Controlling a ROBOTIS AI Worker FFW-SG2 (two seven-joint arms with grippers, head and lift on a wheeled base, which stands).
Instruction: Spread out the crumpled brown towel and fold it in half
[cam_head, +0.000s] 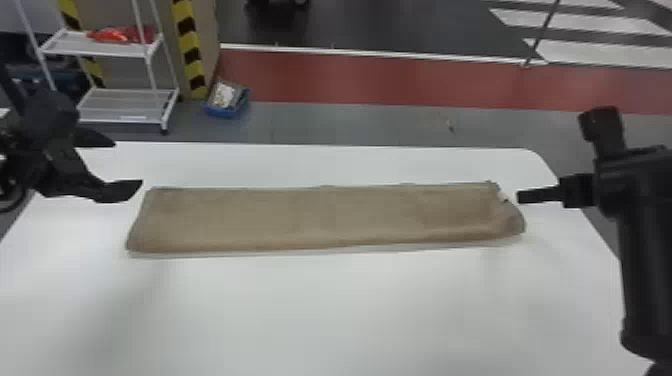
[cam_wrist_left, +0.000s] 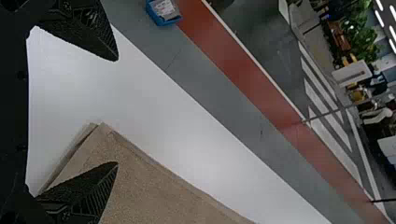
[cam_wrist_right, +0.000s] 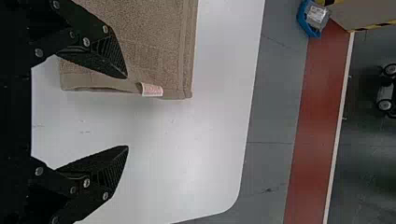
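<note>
brown towel: folded lengthwise into a flat strip (cam_head: 320, 217) on the white tabletop (cam_head: 325, 310), roughly parallel to its far edge, ends short of the left and right edges.
left pincer: mine (cam_wrist_left: 116, 111), fingers wide, nothing between them, at the strip's far left corner. Can't tell finger clearance over the cloth.
right pincer: mine (cam_wrist_right: 126, 112), only partly open and empty, just beside the strip's right end.
status: reads as fold made, only tidy-up and retreat left. My call.
right end: slightly ragged, near corner bulges toward the tabletop's right edge, care label (cam_wrist_right: 152, 89) poking out by the far corner. If squaring it, pinch all layers shallowly at the hem, ease them flush, let go. Don't grab the label alone.
near side: looks like the crease. Press down lightly, no sideways push; a shove would skew the layers.
retreat: lift straight up with fingers wide, then back off. Low sweep could snag the top layer at far left and undo the alignment.
</note>
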